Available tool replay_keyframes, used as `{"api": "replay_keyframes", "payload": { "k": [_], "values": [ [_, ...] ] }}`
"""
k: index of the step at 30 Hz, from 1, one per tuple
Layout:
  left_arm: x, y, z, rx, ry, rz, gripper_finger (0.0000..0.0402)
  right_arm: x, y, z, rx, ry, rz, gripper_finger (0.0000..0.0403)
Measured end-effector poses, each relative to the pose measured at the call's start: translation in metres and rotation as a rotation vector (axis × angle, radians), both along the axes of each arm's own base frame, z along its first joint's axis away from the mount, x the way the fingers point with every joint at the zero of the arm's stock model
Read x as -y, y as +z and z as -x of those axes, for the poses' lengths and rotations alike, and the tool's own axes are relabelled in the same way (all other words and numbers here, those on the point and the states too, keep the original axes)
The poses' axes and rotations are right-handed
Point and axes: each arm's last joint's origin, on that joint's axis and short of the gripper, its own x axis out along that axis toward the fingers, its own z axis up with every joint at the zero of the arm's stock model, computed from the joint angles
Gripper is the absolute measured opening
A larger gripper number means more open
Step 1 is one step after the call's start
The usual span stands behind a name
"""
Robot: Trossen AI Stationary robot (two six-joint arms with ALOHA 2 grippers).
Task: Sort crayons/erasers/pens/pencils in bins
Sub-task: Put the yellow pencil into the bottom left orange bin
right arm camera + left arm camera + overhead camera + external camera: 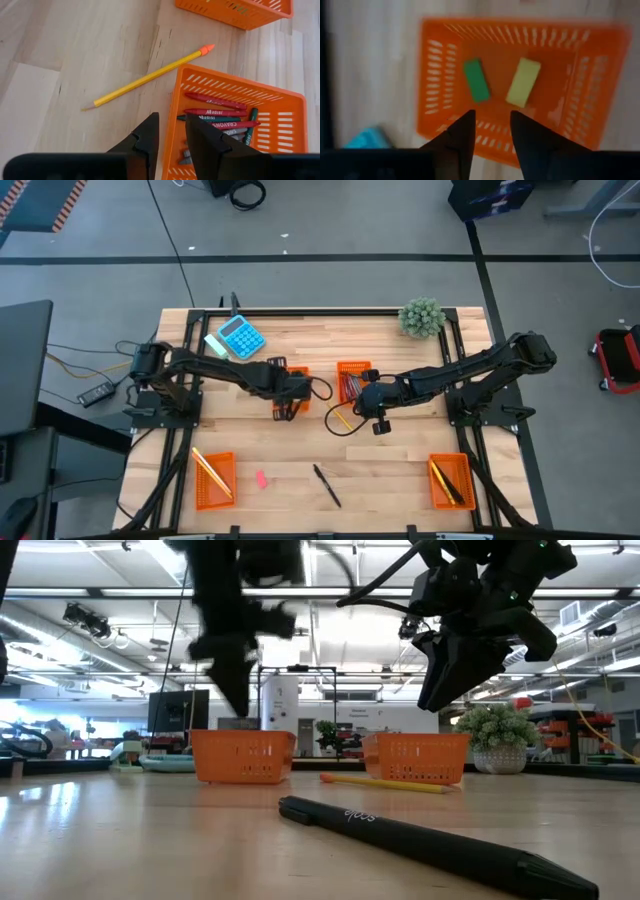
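Observation:
My left gripper (492, 135) hangs open over an orange bin (440, 75) that holds a green eraser (476, 80) and a yellow eraser (523, 81); nothing is between its fingers. My right gripper (172, 137) is open above the near edge of a second bin (280, 125), where several crayons (215, 112) lie. A yellow pencil (150, 75) lies flat on the table beside that bin. A black pen (326, 485) and a pink eraser (261, 478) lie near the front edge. From above, both grippers (285, 406) (376, 418) are at the table's middle.
Two more orange bins (213, 478) (450, 480) with long sticks stand at the front left and front right. A blue calculator (240, 337) lies at the back left, and a small green plant (421, 317) stands at the back right. Black frame rails edge the table.

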Motion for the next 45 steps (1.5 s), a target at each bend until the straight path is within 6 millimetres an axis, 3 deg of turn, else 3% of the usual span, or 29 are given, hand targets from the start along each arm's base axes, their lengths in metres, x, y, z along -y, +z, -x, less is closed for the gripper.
{"api": "replay_keyframes", "payload": {
  "k": [5,8,16,22,26,30,35,39,42,45],
  "values": [
    [0.014,0.04,-0.01,0.04,-0.018,-0.023,0.0106,0.0,0.0,0.0,-0.001,-0.004,-0.003,0.0102],
    [0.031,0.052,-0.008,0.03,-0.069,-0.021,0.0093,0.0,-0.001,0.001,-0.014,-0.005,-0.002,0.0102],
    [0.105,0.035,0.02,-0.078,-0.237,0.09,0.0074,0.0,-0.001,0.002,-0.024,-0.01,-0.003,0.0102],
    [0.152,0.022,0.039,0.035,-0.12,0.168,0.0084,0.0,-0.001,0.002,-0.023,-0.012,-0.005,0.0102],
    [0.171,0.011,0.046,0.135,-0.071,0.193,0.0092,0.0,-0.001,0.002,-0.022,-0.012,-0.005,0.0102],
    [0.167,0.003,0.046,0.177,-0.027,0.163,0.0093,0.0,-0.001,0.002,-0.022,-0.012,-0.005,0.0102],
    [0.146,0.001,0.038,0.112,-0.234,-0.054,0.0091,0.0,-0.001,0.002,-0.023,-0.013,-0.005,0.0102],
    [0.126,0.006,0.027,0.237,-0.133,-0.324,0.0073,0.001,-0.001,0.002,-0.025,-0.03,0.012,0.0102],
    [0.119,0.009,0.023,0.264,-0.112,-0.392,0.0057,0.001,-0.002,0.004,-0.032,-0.068,0.002,0.0102],
    [0.125,0.017,0.023,0.323,-0.094,-0.422,0.0043,0.002,-0.002,0.004,-0.02,-0.124,0.002,0.0102]
  ]
}}
